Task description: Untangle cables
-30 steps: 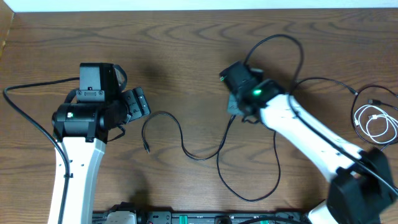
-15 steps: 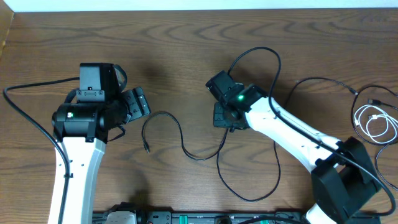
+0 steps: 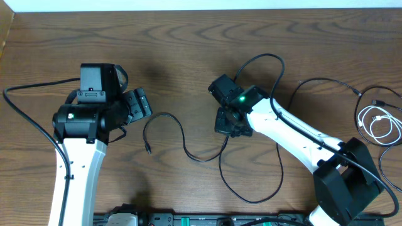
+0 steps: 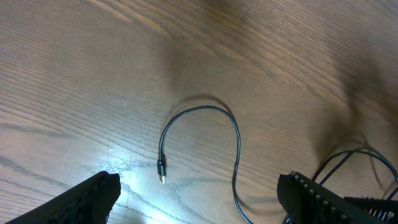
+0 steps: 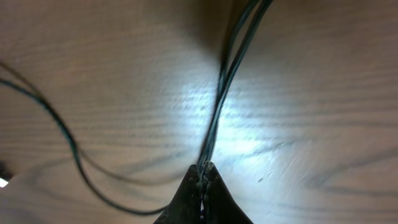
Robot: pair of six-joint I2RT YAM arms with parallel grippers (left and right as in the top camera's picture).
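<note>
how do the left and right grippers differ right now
The left gripper is open and holds nothing; the right gripper is shut and empty above two black cable strands. The left gripper faces a loose plug end without touching it; the right gripper hovers over the strands without holding them. Both point down at the wooden table.
</note>
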